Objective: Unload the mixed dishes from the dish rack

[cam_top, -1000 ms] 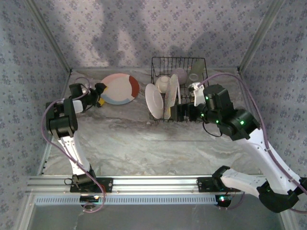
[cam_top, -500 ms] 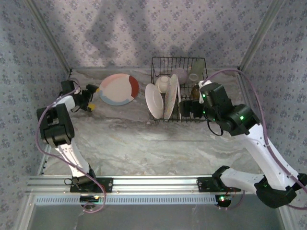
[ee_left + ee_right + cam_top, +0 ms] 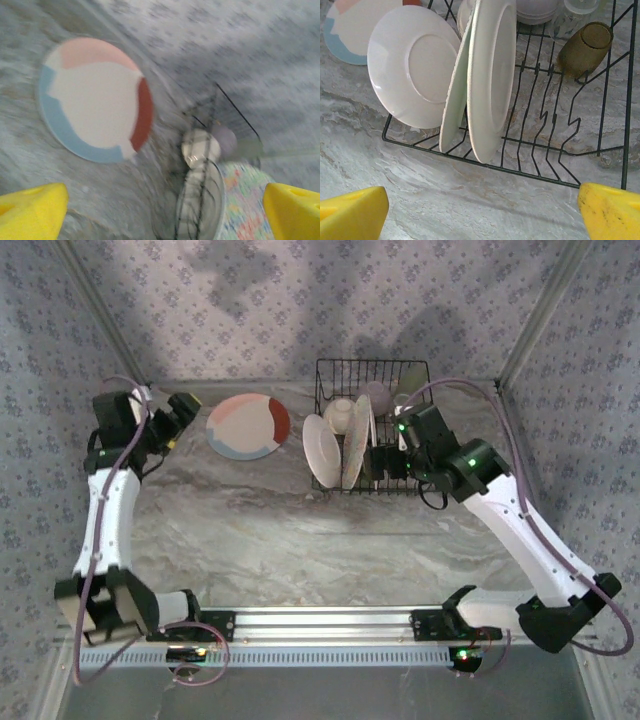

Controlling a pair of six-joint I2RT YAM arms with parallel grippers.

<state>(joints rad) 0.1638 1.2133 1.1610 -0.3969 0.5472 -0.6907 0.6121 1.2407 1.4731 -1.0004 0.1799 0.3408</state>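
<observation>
**Rack mostly loaded, both end effectors open and empty**

The dish rack [image 3: 372, 362] stands at the far middle of the table, with most of the dishes in it. Two pale plates [image 3: 490, 80] stand on edge between its tines, which is what keeps them upright. A white plate [image 3: 412, 65] leans against the rack's left end. Behind them sit a lilac bowl [image 3: 377, 393] and an amber cup [image 3: 584, 47], the cup standing on the wire floor. One plate with pink, blue and red patches [image 3: 248, 426] lies flat on the table left of the rack, apparently unloaded.

The right end effector [image 3: 480, 212] hovers at the rack's near edge, fingers spread and empty, probably lining up on the standing plates. The left end effector [image 3: 180, 408], equally released, hangs beside the flat plate.

The table [image 3: 300, 530] is grey and marbled. Patterned blue-grey walls [image 3: 300, 300] enclose it on three sides.
</observation>
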